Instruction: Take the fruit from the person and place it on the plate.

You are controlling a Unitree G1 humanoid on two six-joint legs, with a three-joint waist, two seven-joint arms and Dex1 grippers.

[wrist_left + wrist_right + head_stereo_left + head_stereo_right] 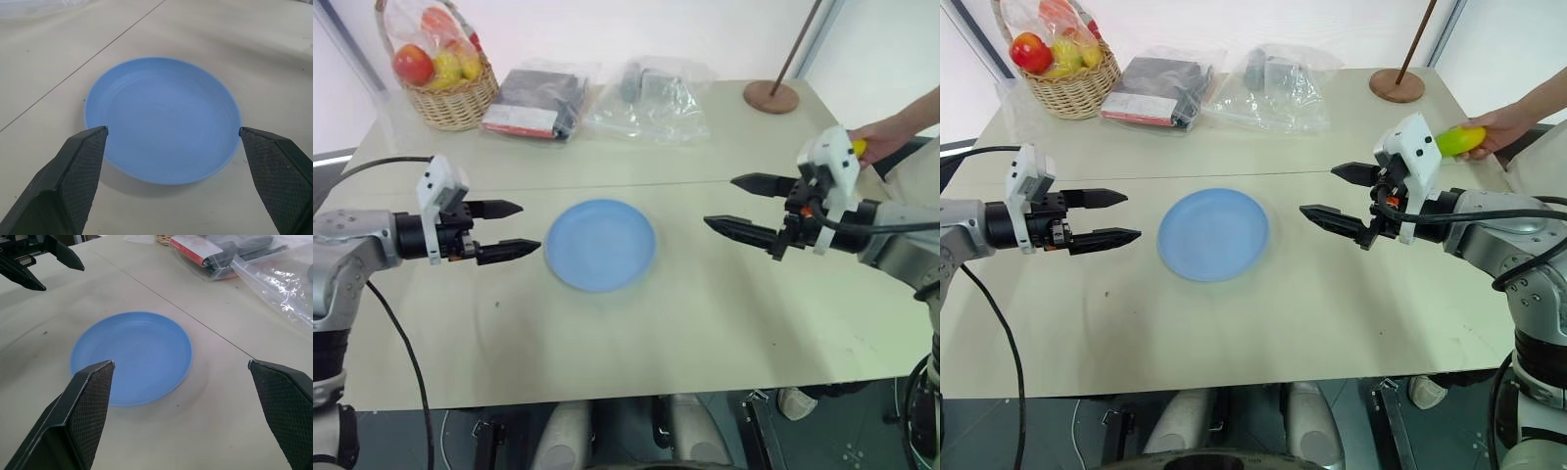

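Observation:
A light-blue plate point(1213, 234) lies empty at the middle of the table. At the right edge a person's hand point(1503, 125) holds the yellow-green fruit point(1460, 140) just behind my right wrist. My right gripper point(1332, 196) hovers open to the right of the plate, its fingers pointing at it, with nothing between them. My left gripper point(1119, 216) hovers open on the plate's left side, also pointing at the plate and holding nothing. The plate point(163, 119) appears between the left fingers and the plate point(131, 363) between the right ones.
A wicker basket point(450, 93) with an apple and yellow fruits in a bag stands at the back left. A dark packet point(536, 103) and clear plastic bags point(651, 98) lie along the back. A round wooden stand base point(771, 96) sits at the back right.

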